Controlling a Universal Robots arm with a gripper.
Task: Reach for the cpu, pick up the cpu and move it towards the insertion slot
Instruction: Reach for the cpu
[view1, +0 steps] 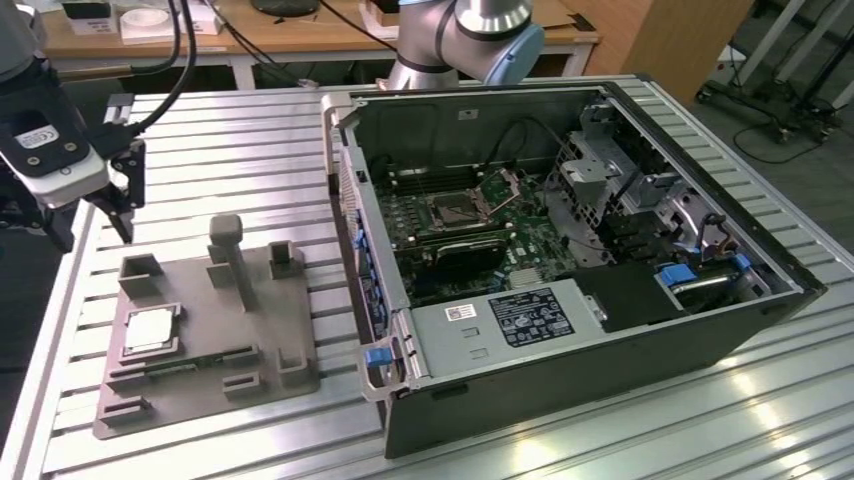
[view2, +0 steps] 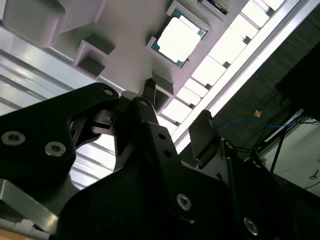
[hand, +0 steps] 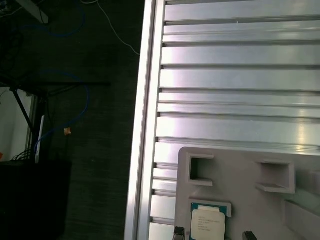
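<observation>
The reach is in hand. The gripper (view2: 176, 104) hangs above the table (view1: 267, 160), apart from the cpu (view1: 150, 330), which lies flat in the grey plate (view1: 200, 290). The fingers (view2: 201, 131) seem spread and empty. The slot (view1: 454, 210) sits well apart. Grasping calls for a square descent that straddles the chip.

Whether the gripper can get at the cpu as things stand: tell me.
Probably yes: the cpu lies uncovered in a recess of the fixture plate; the open gripper hangs above, with nothing between them.
</observation>
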